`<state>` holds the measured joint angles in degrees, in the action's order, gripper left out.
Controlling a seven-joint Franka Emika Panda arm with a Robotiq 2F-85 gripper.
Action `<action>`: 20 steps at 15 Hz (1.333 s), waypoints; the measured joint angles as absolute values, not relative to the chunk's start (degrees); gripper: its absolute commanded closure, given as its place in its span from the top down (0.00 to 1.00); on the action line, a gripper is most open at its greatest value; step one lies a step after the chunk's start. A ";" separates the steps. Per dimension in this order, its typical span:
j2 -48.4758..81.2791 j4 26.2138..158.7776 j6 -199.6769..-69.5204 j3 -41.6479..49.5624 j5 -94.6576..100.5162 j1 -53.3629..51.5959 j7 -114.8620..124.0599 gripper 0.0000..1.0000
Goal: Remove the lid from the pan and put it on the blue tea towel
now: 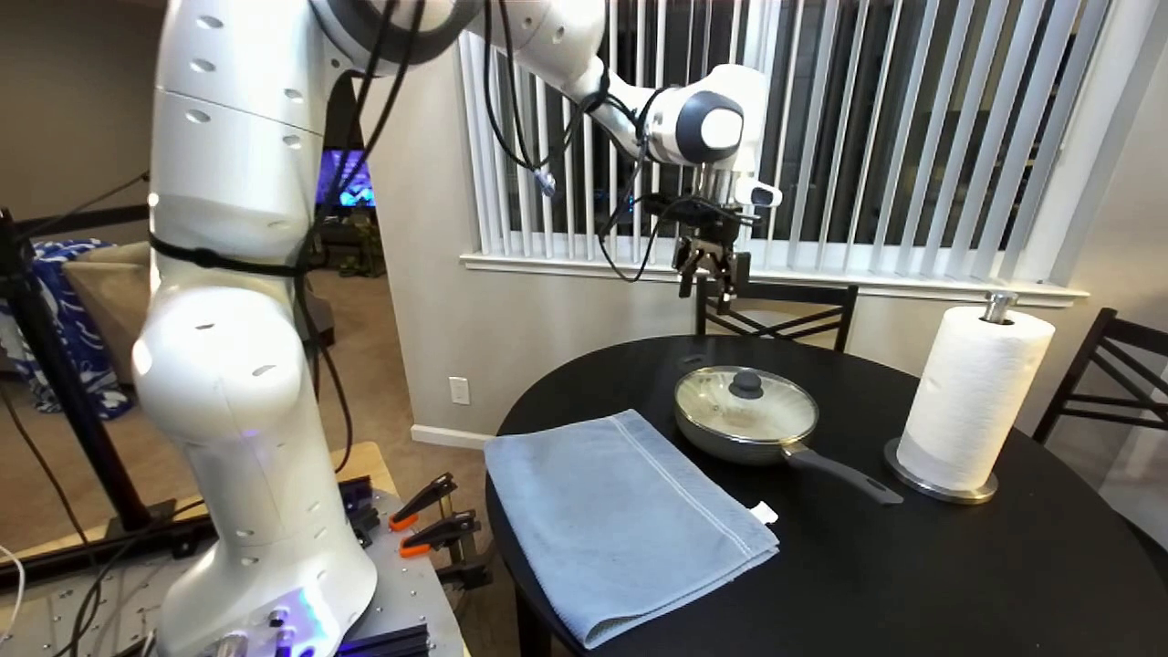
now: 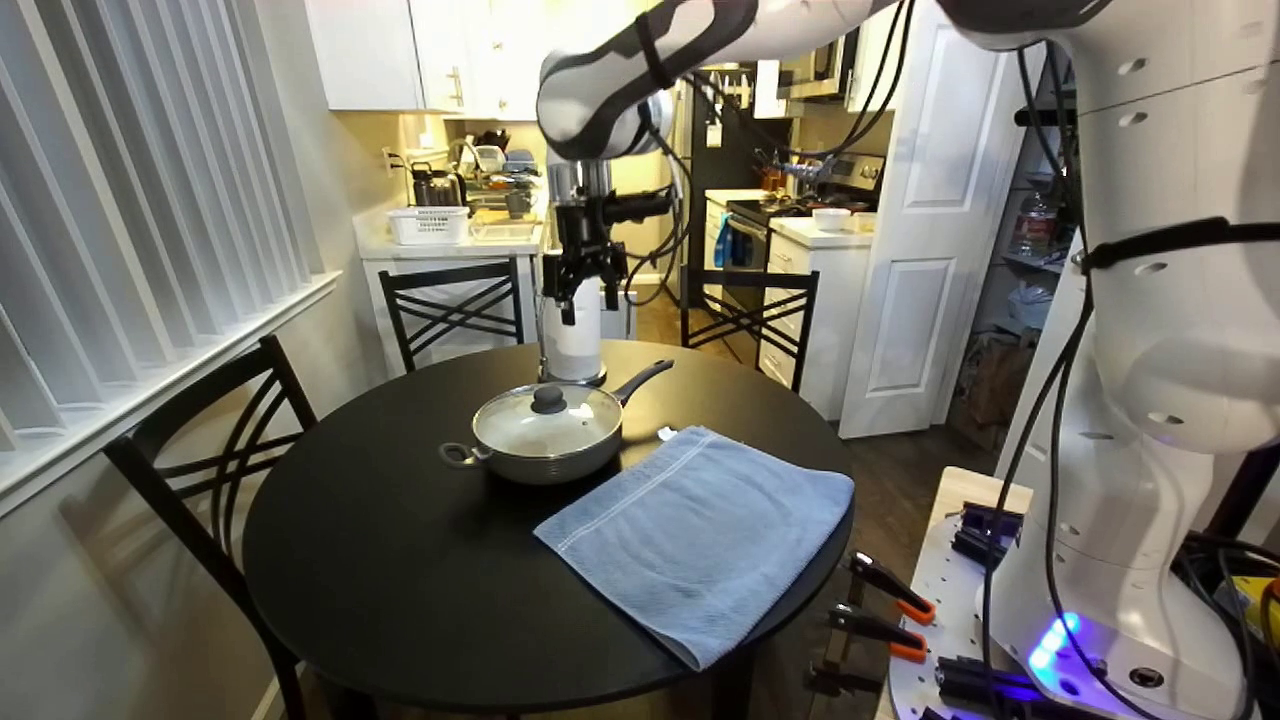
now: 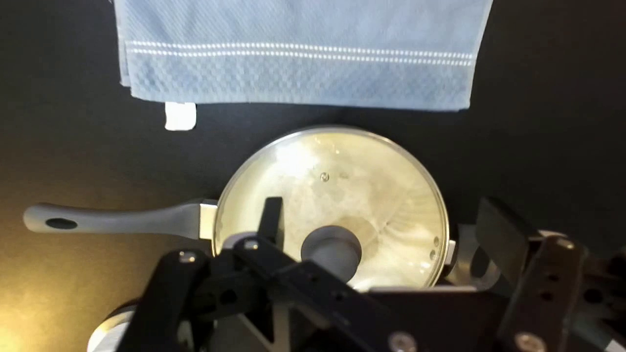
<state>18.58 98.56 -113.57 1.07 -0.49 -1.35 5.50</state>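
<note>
The glass lid [image 1: 707, 406] with its dark knob lies on the pan [image 1: 730, 447] in both exterior views [image 2: 515, 428]. The pan [image 2: 550, 468] stands on the round black table, its dark handle pointing toward the paper towel roll. The blue tea towel [image 1: 620, 520] lies flat beside the pan; it also shows in an exterior view [image 2: 710, 520] and in the wrist view [image 3: 303, 73]. My gripper [image 1: 708, 294] is open and empty, pointing down, well above the pan [image 2: 590, 308]. In the wrist view, the lid [image 3: 371, 171] shows between and beyond the open fingers [image 3: 381, 210]; one finger's linkage partly covers the knob.
A white paper towel roll [image 1: 972, 401] on a metal stand is near the pan's handle end [image 2: 573, 345]. Dark chairs [image 2: 230, 480] surround the black table [image 1: 912, 584]. A window with vertical blinds [image 1: 876, 137] is behind the table. Clamps [image 1: 438, 525] sit at the robot base's edge.
</note>
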 measured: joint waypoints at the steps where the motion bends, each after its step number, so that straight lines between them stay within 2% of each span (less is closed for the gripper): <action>1: 21.78 97.89 -117.05 1.07 0.22 -1.93 7.45 1.00; 7: 38.44 88.78 -127.52 2.66 2.07 -3.40 15.40 1.00; 20: 47.20 77.88 -125.83 3.94 -0.54 -2.09 17.20 1.00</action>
<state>47.20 77.88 -125.83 3.94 -0.54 -2.09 17.20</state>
